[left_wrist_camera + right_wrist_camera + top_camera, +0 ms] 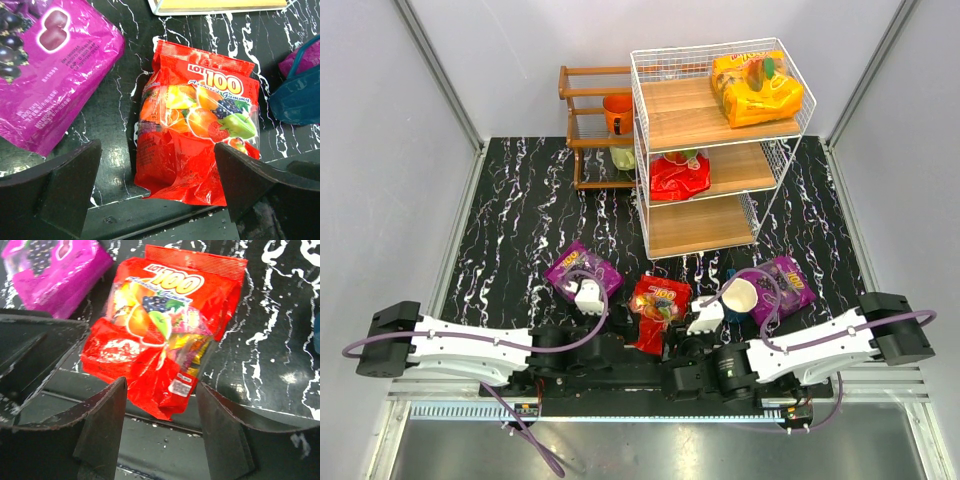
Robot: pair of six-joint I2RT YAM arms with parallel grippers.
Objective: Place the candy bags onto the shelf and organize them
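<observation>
A red candy bag [658, 303] lies flat on the black marbled table between my two grippers. My left gripper [625, 325] is open, its fingers either side of the bag's near end without touching it; the left wrist view shows the bag [200, 130] ahead of that gripper [157, 200]. My right gripper [672, 338] is open too, just short of the same bag [165, 340] in the right wrist view, jaws [162, 435] empty. A purple bag [583, 270] lies to the left, another [786, 284] to the right. The white wire shelf [642, 120] holds an orange-yellow bag [755, 88] on top and a red bag [678, 175] on the middle tier.
A mug, blue outside, stands beside the right purple bag. A dark brown wooden rack [582, 120] with an orange cup [617, 112] stands left of the shelf. The shelf's bottom board [695, 225] is bare. Grey walls enclose the table.
</observation>
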